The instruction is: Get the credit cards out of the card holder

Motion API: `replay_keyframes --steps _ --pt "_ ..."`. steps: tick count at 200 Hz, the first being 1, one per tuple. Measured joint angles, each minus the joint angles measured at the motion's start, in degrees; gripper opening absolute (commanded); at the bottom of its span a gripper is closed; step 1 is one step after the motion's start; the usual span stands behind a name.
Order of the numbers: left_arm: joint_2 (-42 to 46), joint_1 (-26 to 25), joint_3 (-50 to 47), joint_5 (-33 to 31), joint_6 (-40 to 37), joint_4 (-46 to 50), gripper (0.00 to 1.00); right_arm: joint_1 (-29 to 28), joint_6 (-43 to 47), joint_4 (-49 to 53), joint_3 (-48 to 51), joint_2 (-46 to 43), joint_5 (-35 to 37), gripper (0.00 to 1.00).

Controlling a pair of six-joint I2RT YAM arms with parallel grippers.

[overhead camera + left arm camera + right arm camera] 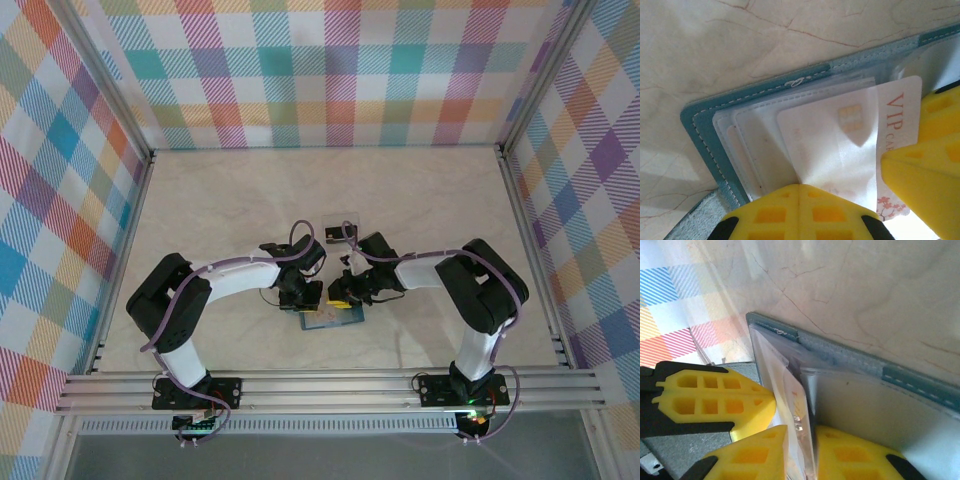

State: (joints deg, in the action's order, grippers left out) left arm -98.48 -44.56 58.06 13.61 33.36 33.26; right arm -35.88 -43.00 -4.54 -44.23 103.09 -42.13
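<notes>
The teal card holder (333,318) lies open on the table between both grippers, its stitched edge (700,135) and clear inner sleeves in close view. A white credit card (897,120) printed "VIP" sticks partway out of a sleeve. My left gripper (800,187) is shut, with a raised clear sleeve pinched at its tip. My right gripper (801,435) is partly open around the credit card (802,410), which stands on edge between its yellow fingers (925,175). In the right wrist view the holder's spine (850,360) runs behind, and the left gripper (771,405) sits just left of the card.
A small clear plastic tray (342,228) sits just beyond the grippers. Checkered walls (60,200) close in the marble tabletop (250,200) on three sides. An aluminium rail (330,385) runs along the near edge by the arm bases.
</notes>
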Motion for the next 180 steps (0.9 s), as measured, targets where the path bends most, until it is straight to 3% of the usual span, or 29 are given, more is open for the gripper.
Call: replay_keyframes --steps 83,180 --pt "0.11 -0.04 -0.04 -0.26 0.0 0.04 0.04 1.11 0.61 0.61 0.81 -0.96 0.81 0.13" --pt "0.76 -0.17 -0.11 -1.95 -0.02 1.14 0.04 1.79 9.92 23.17 -4.13 -9.31 13.68 0.12"
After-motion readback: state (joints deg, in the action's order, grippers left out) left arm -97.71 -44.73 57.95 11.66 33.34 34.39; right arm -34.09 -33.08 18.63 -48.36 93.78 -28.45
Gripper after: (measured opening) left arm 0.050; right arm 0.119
